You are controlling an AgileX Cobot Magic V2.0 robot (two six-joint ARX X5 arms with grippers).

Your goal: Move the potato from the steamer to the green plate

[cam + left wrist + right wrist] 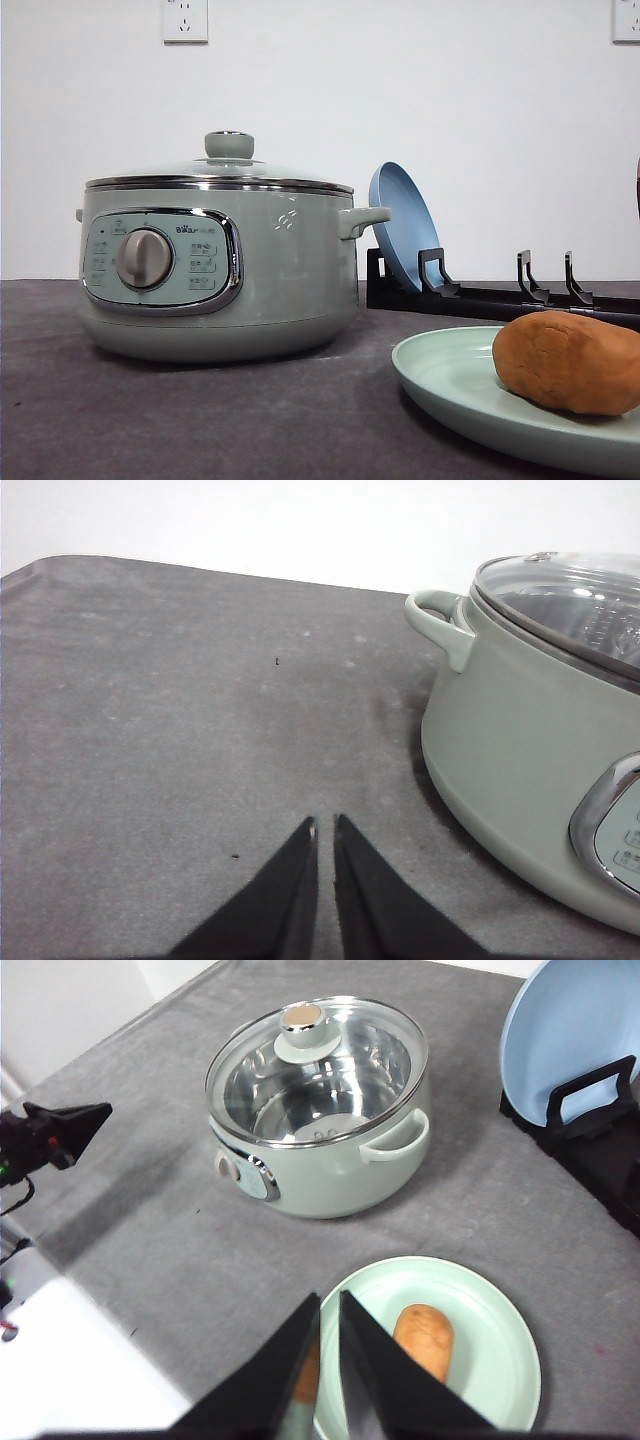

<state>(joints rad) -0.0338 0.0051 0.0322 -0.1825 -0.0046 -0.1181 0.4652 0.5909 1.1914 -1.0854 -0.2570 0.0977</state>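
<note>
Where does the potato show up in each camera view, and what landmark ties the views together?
Front view: the potato lies on the green plate, low at the right edge.
Left wrist view: I cannot find it.
Right wrist view: the potato lies on the green plate, beside the shut right tool.
Shared landmark: the steamer, lid on.

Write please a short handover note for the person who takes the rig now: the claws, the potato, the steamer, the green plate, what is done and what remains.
Left claw: shut, empty, low over the grey table beside the steamer.
Right claw: shut, empty, above the green plate.
Potato: lying on the green plate.
Steamer: glass lid on, nothing visible inside.
Done: the transfer appears complete.
Left: nothing obvious.
</note>
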